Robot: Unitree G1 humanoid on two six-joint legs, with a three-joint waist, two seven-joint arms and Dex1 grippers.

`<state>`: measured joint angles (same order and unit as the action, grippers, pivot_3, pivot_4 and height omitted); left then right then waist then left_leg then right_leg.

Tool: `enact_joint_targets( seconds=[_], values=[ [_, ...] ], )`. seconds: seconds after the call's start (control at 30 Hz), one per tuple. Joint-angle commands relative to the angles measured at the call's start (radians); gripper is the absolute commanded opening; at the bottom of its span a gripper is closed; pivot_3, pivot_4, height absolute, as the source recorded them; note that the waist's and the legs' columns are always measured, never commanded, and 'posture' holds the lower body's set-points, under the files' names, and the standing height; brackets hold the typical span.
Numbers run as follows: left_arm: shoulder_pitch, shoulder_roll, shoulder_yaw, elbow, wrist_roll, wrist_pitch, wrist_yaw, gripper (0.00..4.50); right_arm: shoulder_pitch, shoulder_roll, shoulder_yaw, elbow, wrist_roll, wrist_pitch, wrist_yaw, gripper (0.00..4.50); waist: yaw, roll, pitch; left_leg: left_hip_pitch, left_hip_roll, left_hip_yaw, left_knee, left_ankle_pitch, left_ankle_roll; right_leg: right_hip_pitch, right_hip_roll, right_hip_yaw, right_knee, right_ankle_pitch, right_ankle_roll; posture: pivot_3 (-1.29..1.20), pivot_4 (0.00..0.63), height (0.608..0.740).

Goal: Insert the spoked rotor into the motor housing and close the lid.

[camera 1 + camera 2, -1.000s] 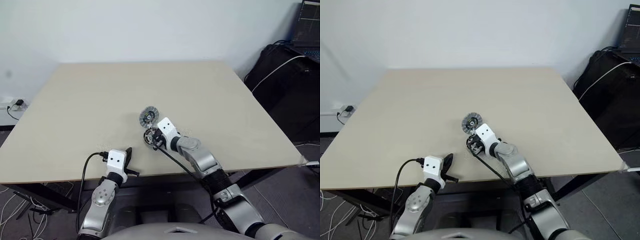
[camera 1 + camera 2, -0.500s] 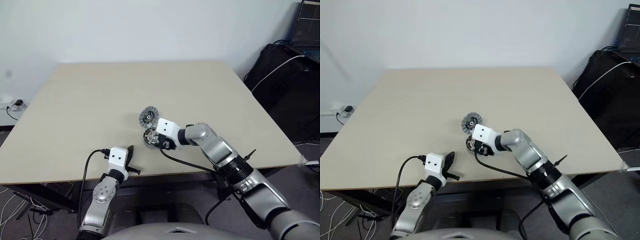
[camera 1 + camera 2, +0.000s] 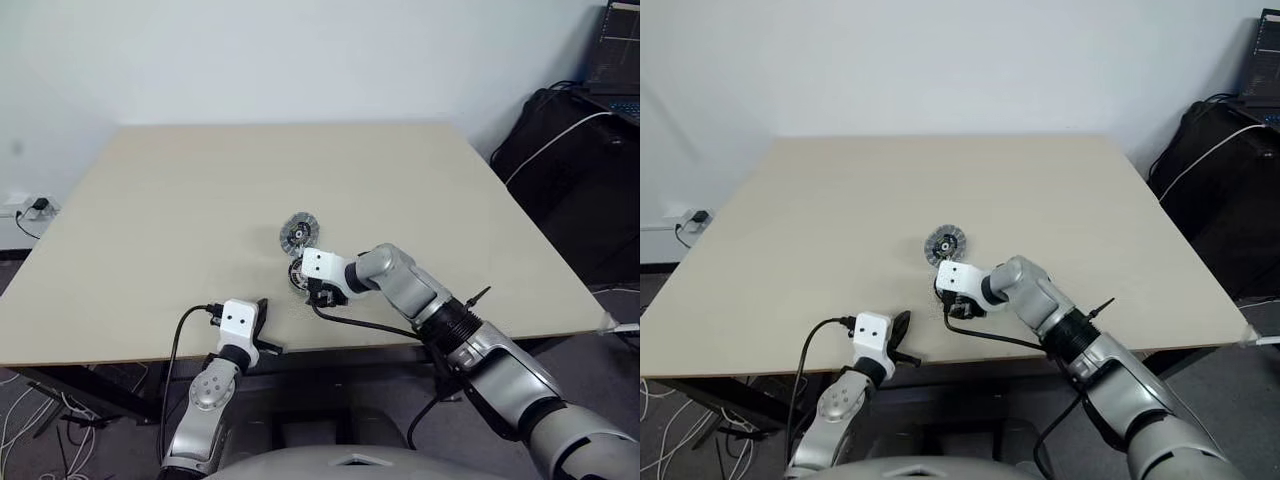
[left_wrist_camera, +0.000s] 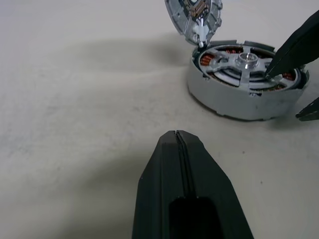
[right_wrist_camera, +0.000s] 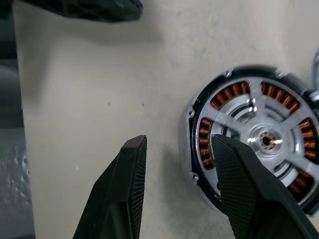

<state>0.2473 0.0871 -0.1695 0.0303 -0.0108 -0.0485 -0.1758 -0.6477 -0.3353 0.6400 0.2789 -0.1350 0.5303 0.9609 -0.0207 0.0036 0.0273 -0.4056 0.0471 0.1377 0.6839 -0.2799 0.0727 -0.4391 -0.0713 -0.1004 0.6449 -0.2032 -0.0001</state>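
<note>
- Beige tabletop (image 3: 180, 200) against a plain white wall carries your whole workspace; dark bags and cables sit off its right side.
- Your right gripper (image 5: 179, 164) has its jaws parted and grasps nothing: one finger (image 5: 127, 189) stands over bare table, the other overlaps the rim of the motor housing (image 5: 199, 164), so the housing wall lies between the two fingers.
- Your left gripper (image 4: 178, 144) is clenched tight, fingers pressed together with nothing between them, near the table's front edge and apart from the parts.
- Look at the motor housing from the left wrist view: it sits flat on the table, just ahead of the closed left fingers.
- Count one housing, and inside it one spoked rotor (image 5: 266, 139), silver spokes and hub showing with copper-coloured windings visible through the gaps.
- Count one lid (image 3: 298, 234), standing tilted open, joined to the housing's rim on the side away from you.
- You can see the lid is not shut on the housing, and the housing top is open.
</note>
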Motion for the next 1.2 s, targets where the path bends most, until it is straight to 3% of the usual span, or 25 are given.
enact_joint_targets(
  seconds=[0.03, 0.17, 0.2, 0.43, 0.8, 1.2],
  values=[
    [-0.012, -0.006, -0.005, -0.015, 0.007, -0.011, -0.002, 0.00, -0.032, 0.009, -0.014, 0.019, -0.014, -0.018, 0.007, 2.20, 0.000, 0.000, 0.000, 0.000, 0.000, 0.000, 0.000, 0.000, 0.000, 0.000, 0.000, 0.000, 0.000, 0.000, 0.000, 0.00, 0.000, 0.740],
    [-0.020, -0.016, 0.001, -0.004, 0.000, -0.020, -0.002, 0.00, -0.033, 0.013, -0.003, 0.060, -0.040, -0.030, 0.003, 2.20, 0.000, 0.000, 0.000, 0.000, 0.000, 0.000, 0.000, 0.000, 0.000, 0.000, 0.000, 0.000, 0.000, 0.000, 0.000, 0.00, 0.000, 0.740],
    [-0.020, -0.018, 0.001, -0.006, 0.000, -0.019, -0.002, 0.00, -0.033, 0.013, -0.001, 0.064, -0.045, -0.032, 0.003, 2.03, -0.001, 0.000, 0.000, 0.000, 0.000, 0.000, 0.000, 0.000, 0.000, 0.000, 0.000, 0.000, 0.000, 0.000, 0.000, 0.00, 0.000, 0.740],
    [-0.016, -0.030, 0.000, -0.001, -0.005, -0.024, -0.003, 0.00, -0.026, 0.020, -0.011, 0.073, -0.069, -0.042, -0.011, 0.02, -0.001, 0.001, -0.001, 0.001, 0.000, 0.000, 0.001, 0.000, 0.000, 0.001, 0.000, 0.000, 0.001, 0.001, 0.000, 0.00, 0.000, 0.740],
    [-0.017, -0.041, 0.002, 0.011, -0.007, -0.029, -0.003, 0.00, 0.043, 0.001, -0.093, -0.062, -0.034, 0.055, -0.049, 0.02, 0.006, 0.001, -0.001, 0.000, 0.000, 0.000, 0.001, 0.001, 0.001, 0.001, -0.001, 0.000, 0.001, 0.001, 0.000, 0.00, 0.000, 0.740],
    [-0.015, -0.055, -0.008, 0.027, -0.013, -0.031, -0.016, 0.00, 0.280, 0.038, -0.210, -0.554, 0.075, 0.510, -0.192, 0.02, 0.009, 0.001, -0.001, -0.008, -0.001, -0.001, 0.002, 0.000, 0.002, -0.005, -0.003, -0.002, 0.000, 0.001, 0.000, 0.00, 0.000, 0.740]
  ],
)
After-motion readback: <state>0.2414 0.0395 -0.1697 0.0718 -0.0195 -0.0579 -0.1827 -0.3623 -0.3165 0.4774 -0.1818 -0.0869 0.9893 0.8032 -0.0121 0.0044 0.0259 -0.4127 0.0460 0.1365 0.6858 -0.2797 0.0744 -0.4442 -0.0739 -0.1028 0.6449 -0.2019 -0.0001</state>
